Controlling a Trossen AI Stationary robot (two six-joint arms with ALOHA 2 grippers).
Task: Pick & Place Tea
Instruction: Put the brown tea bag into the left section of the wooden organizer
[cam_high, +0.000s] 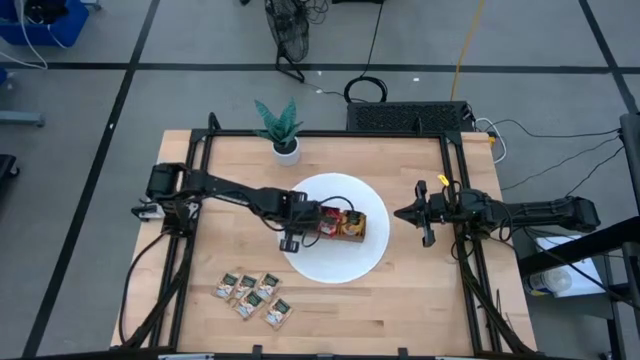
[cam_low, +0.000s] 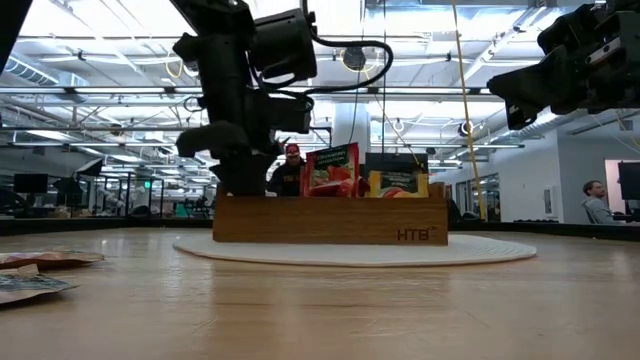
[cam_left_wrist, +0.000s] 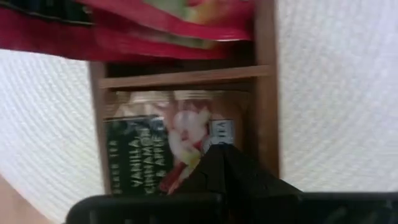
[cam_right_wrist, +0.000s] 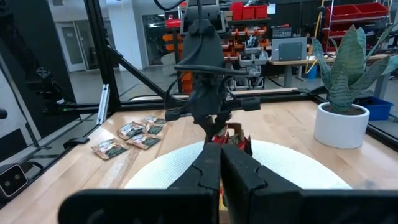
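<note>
Your left gripper (cam_high: 303, 228) hangs over the end compartment of the wooden tray (cam_high: 352, 236) on the white plate (cam_high: 335, 262), fingers pinched together with nothing visibly between them, right above a beige tea sachet (cam_left_wrist: 155, 152) lying in that compartment. Beside the plate, five more sachets (cam_high: 254, 296) lie loose on the table (cam_high: 420, 300). Your right gripper (cam_high: 415, 213) waits closed and empty, well clear of the plate's other side.

Tray (cam_high: 350, 228) on plate (cam_high: 345, 262); 5 sachets (cam_high: 252, 294) lie left-front.
</note>
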